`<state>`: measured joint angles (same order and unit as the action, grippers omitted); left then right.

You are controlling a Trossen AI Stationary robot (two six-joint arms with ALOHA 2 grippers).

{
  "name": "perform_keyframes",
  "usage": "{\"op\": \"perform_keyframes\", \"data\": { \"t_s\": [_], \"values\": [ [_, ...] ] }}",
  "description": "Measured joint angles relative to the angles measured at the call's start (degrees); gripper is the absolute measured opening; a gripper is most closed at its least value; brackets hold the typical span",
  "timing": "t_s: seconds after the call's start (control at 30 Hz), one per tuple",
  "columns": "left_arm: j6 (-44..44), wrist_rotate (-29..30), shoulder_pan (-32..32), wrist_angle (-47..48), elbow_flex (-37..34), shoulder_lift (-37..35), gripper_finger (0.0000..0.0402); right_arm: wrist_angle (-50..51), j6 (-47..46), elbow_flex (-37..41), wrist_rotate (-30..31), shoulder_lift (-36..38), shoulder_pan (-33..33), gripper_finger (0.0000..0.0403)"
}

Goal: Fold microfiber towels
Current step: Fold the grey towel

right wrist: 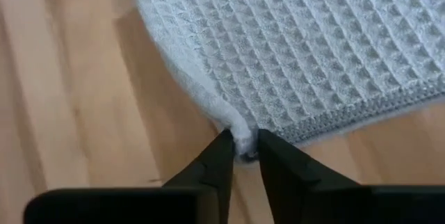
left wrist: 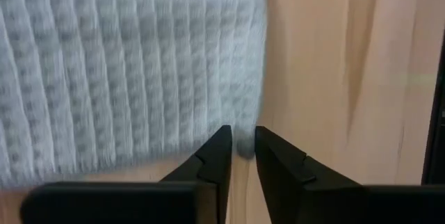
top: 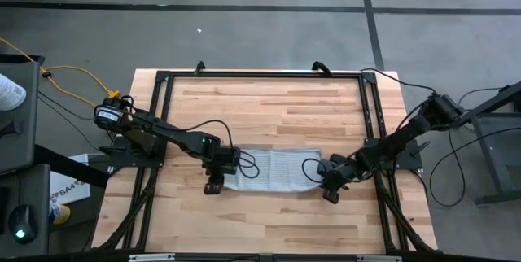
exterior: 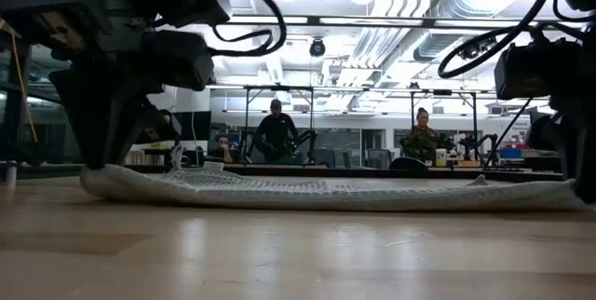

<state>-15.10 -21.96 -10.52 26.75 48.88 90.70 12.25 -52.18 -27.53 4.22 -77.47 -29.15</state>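
The light grey-blue microfiber towel (top: pixel 273 171) lies flat on the wooden table as a long strip, also seen in the low view (exterior: pixel 326 191). My left gripper (top: pixel 214 185) stands at the strip's near left corner, pointing steeply down. Its fingers (left wrist: pixel 243 147) are slightly parted, with the corner between the tips. My right gripper (top: pixel 330 194) stands the same way at the near right corner, its fingers (right wrist: pixel 245 147) a little apart around the bunched corner tip. The waffle weave shows in both wrist views (left wrist: pixel 125 64) (right wrist: pixel 313 50). My left gripper has the towel's near left corner (left wrist: pixel 243 139) between its parted fingertips, coming from above at a slant; the corner lies on the table and I cannot tell whether the pads touch it. My right gripper has the near right corner (right wrist: pixel 242 135) between its parted fingertips, likewise from above; the cloth rests on the table, slightly bunched, and whether the pads touch it I cannot tell.
A black metal frame (top: pixel 260 75) runs around the tabletop's far edge and sides. Bare wood (top: pixel 269 111) lies beyond the towel and toward the near edge (top: pixel 269 221). People sit and stand in the room behind the table (exterior: pixel 276 128).
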Motion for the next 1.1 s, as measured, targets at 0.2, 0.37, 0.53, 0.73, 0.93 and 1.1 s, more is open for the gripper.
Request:
{"op": "perform_keyframes", "data": {
  "t_s": [0.2, 0.37, 0.53, 0.73, 0.93, 1.1],
  "values": [
    [-0.21, 0.0, 0.0, 1.04, 0.01, 0.0, 0.0071, -0.18, 1.23, 0.04, 0.1, 2.63, 0.03, 0.009],
    [-0.21, -0.02, 0.0, 1.29, 0.02, -0.02, 0.0072, -0.18, 1.23, 0.0, -0.1, 3.67, 0.02, 0.011],
    [-0.14, -0.02, 0.0, 3.15, 0.79, -0.09, 0.0072, -0.32, 1.23, -0.02, -0.89, 3.71, 0.04, 0.0129],
    [1.83, 0.04, 0.0, 7.41, 3.86, -0.11, 0.0072, -0.63, 1.23, -0.04, -1.46, 3.73, 0.04, 0.0143],
    [2.93, 1.69, 0.0, 10.98, 6.9, -0.11, 0.0072, -1.08, 1.23, -0.07, -1.44, 3.76, 0.04, 0.0145],
    [3.24, 2.15, 0.0, 11.06, 8.37, -0.11, 0.0072, -3.96, 1.28, -0.15, -1.37, 3.76, 0.07, 0.0145]
  ]
}}
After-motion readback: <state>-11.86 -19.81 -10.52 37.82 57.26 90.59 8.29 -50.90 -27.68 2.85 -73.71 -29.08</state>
